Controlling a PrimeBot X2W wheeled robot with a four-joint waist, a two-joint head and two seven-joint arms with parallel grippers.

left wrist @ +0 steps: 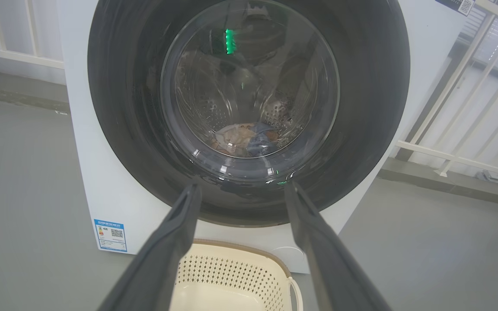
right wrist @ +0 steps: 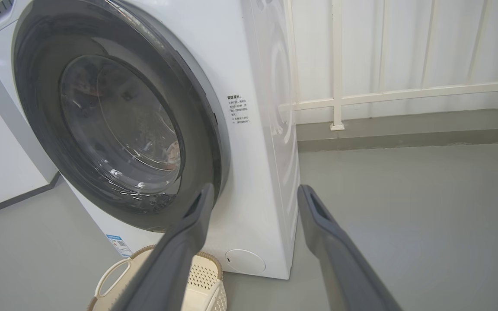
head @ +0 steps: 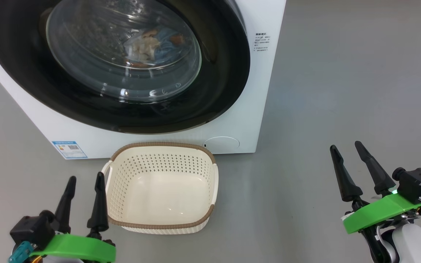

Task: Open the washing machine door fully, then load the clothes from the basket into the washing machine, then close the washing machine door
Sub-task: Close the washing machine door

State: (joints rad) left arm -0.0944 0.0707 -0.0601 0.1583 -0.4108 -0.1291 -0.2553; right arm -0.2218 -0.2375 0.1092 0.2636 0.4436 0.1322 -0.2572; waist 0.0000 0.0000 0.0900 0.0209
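Judging the washing machine door shut ahead of both grippers, clothes behind its glass, I'd only press its black rim squarely to confirm the latch. Left gripper and right gripper stand spread, holding nothing. The empty basket sits just beside the left, and open floor surrounds the right.

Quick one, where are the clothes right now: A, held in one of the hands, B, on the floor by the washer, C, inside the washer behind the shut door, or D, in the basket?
C: the clothes show through the glass of the shut door, and the basket has nothing in it.
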